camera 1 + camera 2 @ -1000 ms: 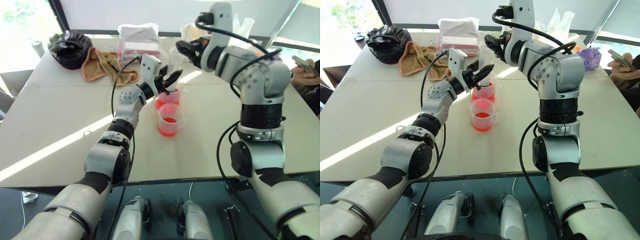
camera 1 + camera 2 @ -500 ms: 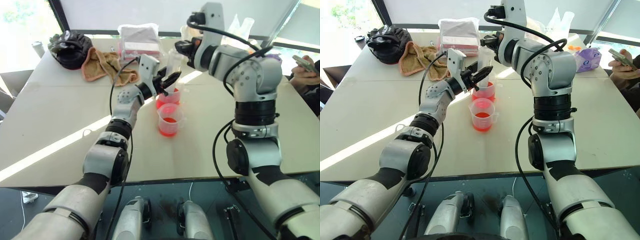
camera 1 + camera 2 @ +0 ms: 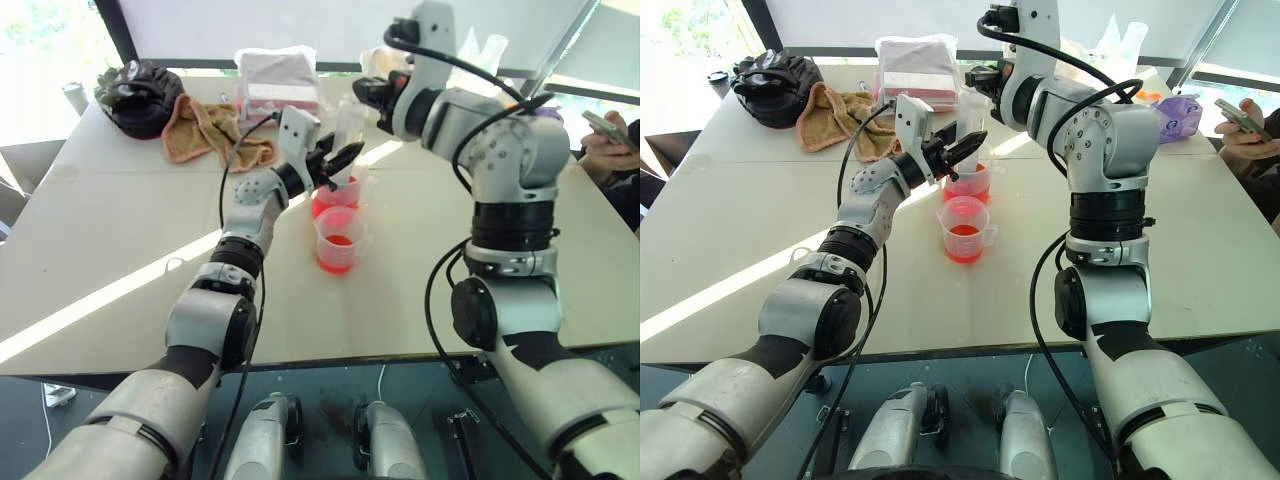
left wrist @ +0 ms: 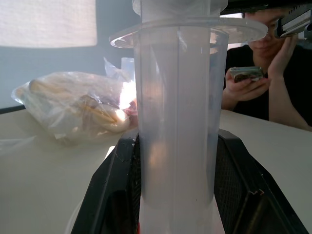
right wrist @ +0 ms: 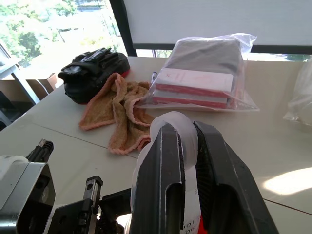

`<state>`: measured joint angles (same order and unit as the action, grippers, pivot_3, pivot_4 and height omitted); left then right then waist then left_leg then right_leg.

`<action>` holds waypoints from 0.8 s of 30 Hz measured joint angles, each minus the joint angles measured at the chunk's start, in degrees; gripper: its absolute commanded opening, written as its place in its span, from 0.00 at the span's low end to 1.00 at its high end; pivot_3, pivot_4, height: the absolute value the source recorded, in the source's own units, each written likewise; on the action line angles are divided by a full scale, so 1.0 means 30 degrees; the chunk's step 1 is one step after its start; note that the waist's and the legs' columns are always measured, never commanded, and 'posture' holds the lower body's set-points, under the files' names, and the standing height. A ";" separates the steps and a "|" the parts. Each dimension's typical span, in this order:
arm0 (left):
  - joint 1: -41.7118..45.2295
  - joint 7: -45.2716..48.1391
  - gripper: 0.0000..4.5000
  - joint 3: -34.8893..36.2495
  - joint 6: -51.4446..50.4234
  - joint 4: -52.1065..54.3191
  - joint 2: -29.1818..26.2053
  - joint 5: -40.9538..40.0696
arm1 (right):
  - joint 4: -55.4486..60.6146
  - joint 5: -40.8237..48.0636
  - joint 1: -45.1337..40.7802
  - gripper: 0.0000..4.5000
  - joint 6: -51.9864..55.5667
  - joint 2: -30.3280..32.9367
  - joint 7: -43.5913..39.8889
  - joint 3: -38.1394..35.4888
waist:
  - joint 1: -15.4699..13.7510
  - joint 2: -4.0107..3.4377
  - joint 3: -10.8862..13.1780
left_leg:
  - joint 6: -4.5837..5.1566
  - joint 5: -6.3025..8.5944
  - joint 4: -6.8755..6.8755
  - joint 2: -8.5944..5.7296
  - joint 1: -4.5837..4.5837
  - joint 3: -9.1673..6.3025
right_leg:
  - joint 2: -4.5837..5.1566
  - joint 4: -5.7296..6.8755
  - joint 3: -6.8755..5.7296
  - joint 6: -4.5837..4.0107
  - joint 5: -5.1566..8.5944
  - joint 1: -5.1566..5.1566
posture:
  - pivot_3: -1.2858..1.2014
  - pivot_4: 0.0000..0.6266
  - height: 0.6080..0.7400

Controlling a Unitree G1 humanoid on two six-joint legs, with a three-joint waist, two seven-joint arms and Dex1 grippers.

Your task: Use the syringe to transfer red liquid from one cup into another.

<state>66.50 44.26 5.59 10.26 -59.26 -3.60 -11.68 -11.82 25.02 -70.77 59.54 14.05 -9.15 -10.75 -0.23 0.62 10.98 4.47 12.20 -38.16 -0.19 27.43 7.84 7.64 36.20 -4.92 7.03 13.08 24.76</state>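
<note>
The left gripper [image 3: 965, 146] clamps the syringe [image 4: 175, 122] upright in the far cup [image 3: 968, 183], the right gripper [image 5: 187, 161] pinches its plunger [image 5: 176, 127], and drawing up red liquid [image 3: 964, 243] probably comes next.

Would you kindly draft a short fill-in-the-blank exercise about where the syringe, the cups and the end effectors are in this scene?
1. The left end effector is shut on the ____ of the syringe.
2. The right end effector is shut on the syringe's white ____.
3. The syringe stands upright in the ____ of the two cups, both holding red liquid.
4. An orange towel lies between a black bag and a plastic-wrapped ____.

Missing words: barrel; plunger; farther; box
</note>
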 measured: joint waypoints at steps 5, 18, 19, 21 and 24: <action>-0.0027 -0.0001 0.31 0.0000 -0.0343 0.0346 -0.0011 -0.0013 | -0.0692 0.0187 -0.0451 0.01 -0.0206 0.0041 -0.0017 -0.0354 | 0.0072 -0.0001 0.0001 | 0.0000 0.0000 0.0008 0.0000 0.0002 0.0001 | -0.0001 0.0000 0.0000 0.0000 0.0000 0.0004 | 0.52 0.24 1.00; -0.0169 -0.0027 0.31 0.0001 -0.0802 0.0777 -0.0089 -0.0017 | -0.1628 0.0389 -0.1097 0.01 -0.0854 0.0302 -0.0140 -0.0370 | 0.0393 -0.0001 0.0001 | 0.0005 -0.0003 0.0029 0.0004 0.0002 0.0008 | -0.0001 -0.0003 -0.0006 0.0001 0.0001 0.0010 | 0.52 0.24 1.00; -0.0190 -0.0030 0.31 0.0002 -0.0827 0.0830 -0.0100 -0.0019 | -0.1699 0.0402 -0.1185 0.01 -0.0854 0.0303 -0.0140 -0.0370 | 0.0396 -0.0001 0.0001 | 0.0005 -0.0003 0.0029 0.0005 0.0002 0.0008 | -0.0001 -0.0003 -0.0006 0.0001 0.0001 0.0013 | 0.52 0.24 1.00; -0.0209 -0.0030 0.31 0.0001 -0.0840 0.0881 -0.0106 -0.0019 | -0.1744 0.0415 -0.1243 0.01 -0.0855 0.0317 -0.0140 -0.0371 | 0.0397 -0.0001 0.0001 | 0.0004 -0.0003 0.0030 0.0005 0.0002 0.0008 | -0.0001 -0.0003 -0.0006 0.0001 0.0001 0.0014 | 0.52 0.24 1.00; -0.0253 -0.0031 0.31 0.0001 -0.0841 0.0922 -0.0108 -0.0019 | -0.1750 0.0434 -0.1293 0.01 -0.0854 0.0332 -0.0168 -0.0371 | 0.0394 -0.0001 0.0001 | 0.0004 -0.0003 0.0030 0.0005 0.0002 0.0008 | 0.0000 -0.0003 -0.0006 0.0001 0.0001 0.0013 | 0.52 0.24 1.00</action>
<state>65.74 44.17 5.59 7.74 -56.49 -3.92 -11.74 -17.07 26.32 -74.65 56.98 15.04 -9.66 -11.86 0.96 0.61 10.98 4.49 12.19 -38.06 -0.17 27.44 7.87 7.63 36.19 -4.94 7.03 13.08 24.80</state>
